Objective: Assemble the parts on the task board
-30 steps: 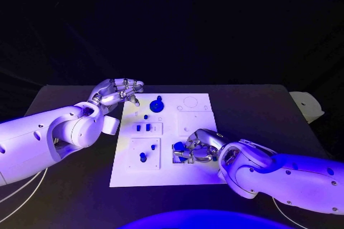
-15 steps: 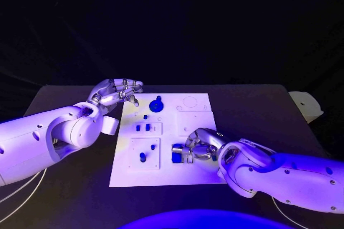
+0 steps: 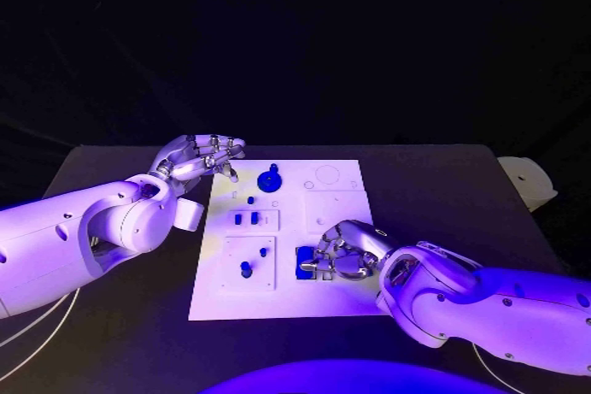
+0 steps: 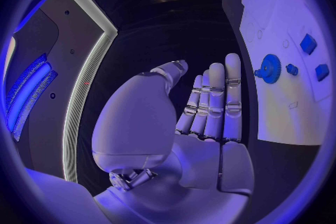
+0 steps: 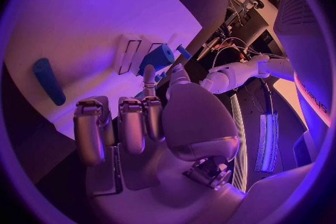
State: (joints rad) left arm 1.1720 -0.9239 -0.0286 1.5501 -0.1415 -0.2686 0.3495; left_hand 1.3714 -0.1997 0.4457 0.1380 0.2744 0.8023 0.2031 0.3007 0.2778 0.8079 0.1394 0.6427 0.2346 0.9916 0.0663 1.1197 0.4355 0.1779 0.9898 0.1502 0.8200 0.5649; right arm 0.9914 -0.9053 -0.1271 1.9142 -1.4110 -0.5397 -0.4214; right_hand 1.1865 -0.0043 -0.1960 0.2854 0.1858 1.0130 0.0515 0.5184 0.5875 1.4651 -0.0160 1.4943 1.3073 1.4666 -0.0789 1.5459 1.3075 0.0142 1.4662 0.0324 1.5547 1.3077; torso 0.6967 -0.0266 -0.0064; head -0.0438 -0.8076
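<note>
Nearest on the task board (image 3: 286,304), at its right front, the right hand (image 3: 342,254) rests with its fingers curled over a blue block (image 3: 304,264); whether it actually grasps the block, I cannot tell. Farther along the board a blue gear (image 3: 269,184) sits near the far edge. Beyond the board's far left corner, above the counter (image 3: 123,343), the left hand (image 3: 197,159) hovers released, fingers apart, holding nothing.

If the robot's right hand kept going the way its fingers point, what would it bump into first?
Probably the blue part right at the fingertips of the right hand, on the white task board. In the right wrist view the fingers reach toward that blue part, though whether they already touch it is unclear.
</note>
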